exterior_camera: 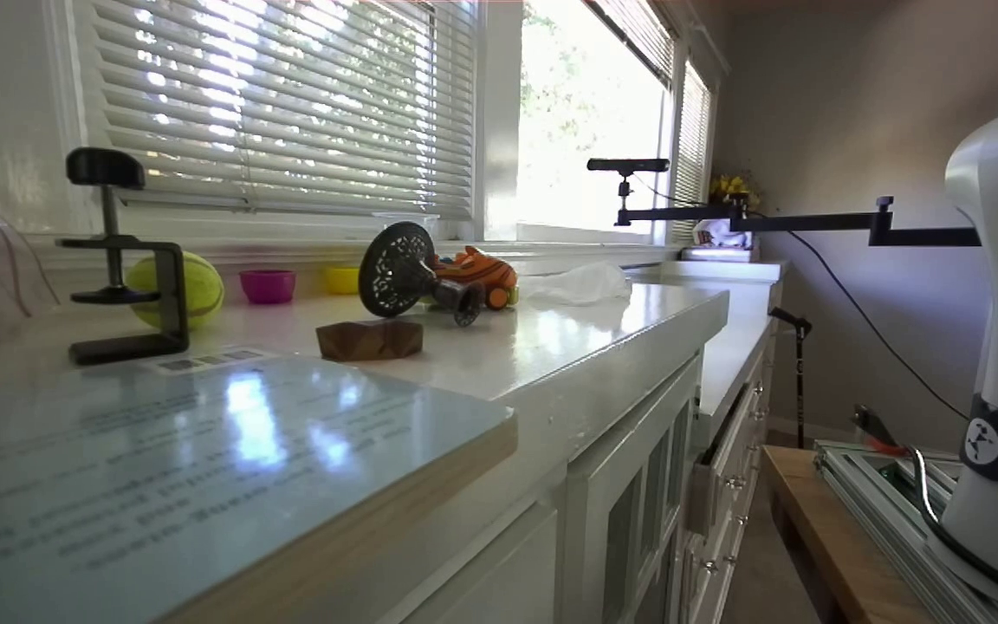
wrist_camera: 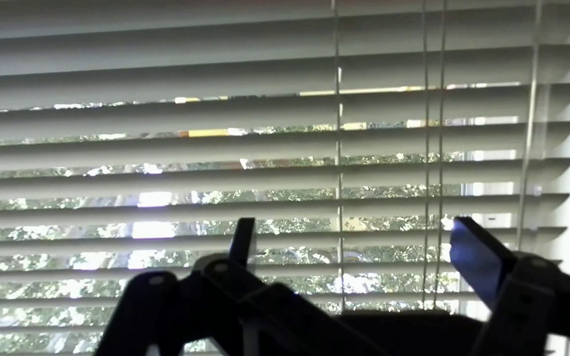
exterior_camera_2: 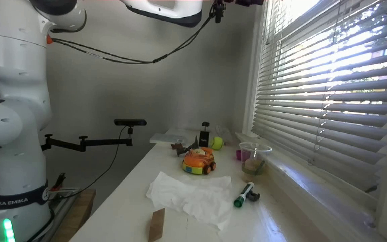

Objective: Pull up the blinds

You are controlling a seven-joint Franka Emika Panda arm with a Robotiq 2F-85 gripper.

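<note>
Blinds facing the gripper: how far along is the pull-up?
Done: approach, seemingly; the gripper faces the blinds, jaws open.
In hand: nothing gripped; two thin cords show between the jaws.
Left: the lift itself; slats hang spread across the wrist view. Probably grip the cords, then pull.

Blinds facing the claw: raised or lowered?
Lowered. In an exterior view the blinds hang close to the sill; in the wrist view their slats stand spread beyond the open claw.
</note>
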